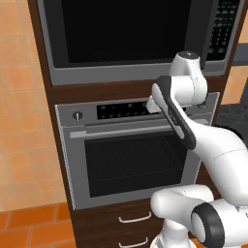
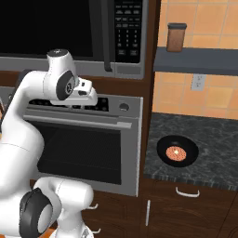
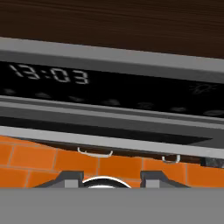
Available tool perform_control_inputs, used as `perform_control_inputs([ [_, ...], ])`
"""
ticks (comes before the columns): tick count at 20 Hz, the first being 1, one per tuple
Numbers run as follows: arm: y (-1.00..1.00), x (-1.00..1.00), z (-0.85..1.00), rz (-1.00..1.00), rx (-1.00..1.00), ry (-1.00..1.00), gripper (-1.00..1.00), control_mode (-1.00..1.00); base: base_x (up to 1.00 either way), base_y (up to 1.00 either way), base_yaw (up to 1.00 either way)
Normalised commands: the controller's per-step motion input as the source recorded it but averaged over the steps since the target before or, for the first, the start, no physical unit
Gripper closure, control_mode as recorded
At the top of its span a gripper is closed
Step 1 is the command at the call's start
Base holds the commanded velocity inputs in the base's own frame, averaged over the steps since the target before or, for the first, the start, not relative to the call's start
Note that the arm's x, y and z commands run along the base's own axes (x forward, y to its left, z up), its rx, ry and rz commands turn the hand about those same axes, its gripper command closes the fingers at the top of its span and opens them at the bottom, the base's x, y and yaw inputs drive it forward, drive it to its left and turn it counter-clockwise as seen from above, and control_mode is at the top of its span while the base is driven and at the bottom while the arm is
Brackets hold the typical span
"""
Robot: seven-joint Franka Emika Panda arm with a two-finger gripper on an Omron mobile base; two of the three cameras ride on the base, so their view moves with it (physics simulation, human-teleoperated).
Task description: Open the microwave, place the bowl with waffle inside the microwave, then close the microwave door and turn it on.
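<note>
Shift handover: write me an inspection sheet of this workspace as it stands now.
Surface: dark speckled counter right of the oven column.
Job's things: microwave with microwave door shut; bowl on the counter, waffle inside it.
Clutter: brown jar on the grey shelf.
Grippers: gripper held before the oven display reading 13:03, holding nothing; whether open or shut can't be judged.
Cables: nothing seen.
Surroundings: orange tiled wall, wall socket, drawers below the oven.

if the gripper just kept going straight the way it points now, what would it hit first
Most likely the silver oven's door handle below the display strip, which sits dead ahead of the two-finger gripper. How far off it is cannot be told.
</note>
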Motion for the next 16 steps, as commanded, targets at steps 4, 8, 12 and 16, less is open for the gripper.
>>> perform_control_inputs([
  [4,-0.13,0.0,0.0,0.0,0.01,0.0,-1.0,-1.0,0.0,0.0,0.0],
  [8,-0.41,-0.17,0.58,-0.06,0.24,-0.33,-1.0,-1.0,0.0,0.0,0.0],
  [12,-0.25,-0.15,1.0,-0.15,0.21,-0.39,-1.0,-1.0,0.0,0.0,0.0],
  [16,-0.3,-0.61,0.85,-0.13,0.03,-0.33,-1.0,-1.0,0.0,0.0,0.0],
])
